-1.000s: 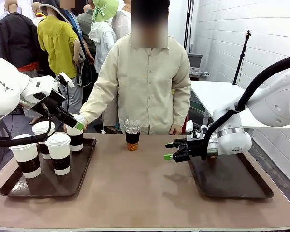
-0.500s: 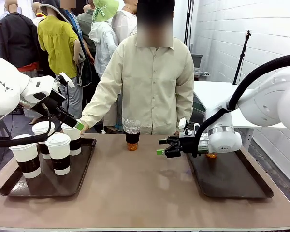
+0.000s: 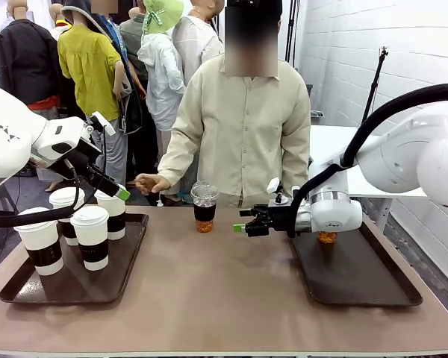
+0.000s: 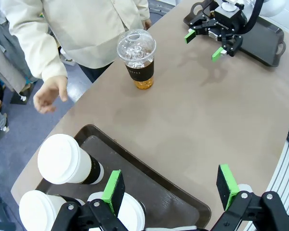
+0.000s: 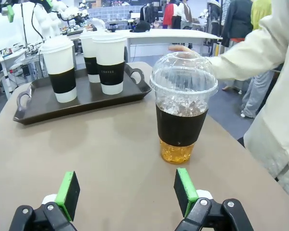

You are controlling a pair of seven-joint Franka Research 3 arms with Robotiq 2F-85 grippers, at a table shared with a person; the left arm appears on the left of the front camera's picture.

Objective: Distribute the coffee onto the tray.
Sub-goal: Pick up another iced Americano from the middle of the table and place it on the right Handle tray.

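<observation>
Four white lidded paper cups with dark sleeves (image 3: 92,235) stand on the left brown tray (image 3: 138,231). My left gripper (image 3: 113,191) hovers open over them, its fingers (image 4: 114,190) wide apart with nothing between. A clear dome-lidded cup of amber drink (image 3: 204,208) stands on the bare table near the far edge. My right gripper (image 3: 241,221) is open just right of it, level with it and not touching; in the right wrist view the cup (image 5: 183,110) sits ahead of the gripper (image 5: 126,190). Another amber cup (image 3: 327,237) stands on the right tray (image 3: 358,287), mostly hidden by my right wrist.
A person stands at the far side, one hand (image 3: 151,183) held in the air between the left tray and the clear cup. The table's middle and front are bare brown surface. The right tray's front half is free.
My right gripper has moved left from the right tray toward the clear cup. The person's hand has let go of the rear paper cup and drawn back. My left gripper has stayed in place.
</observation>
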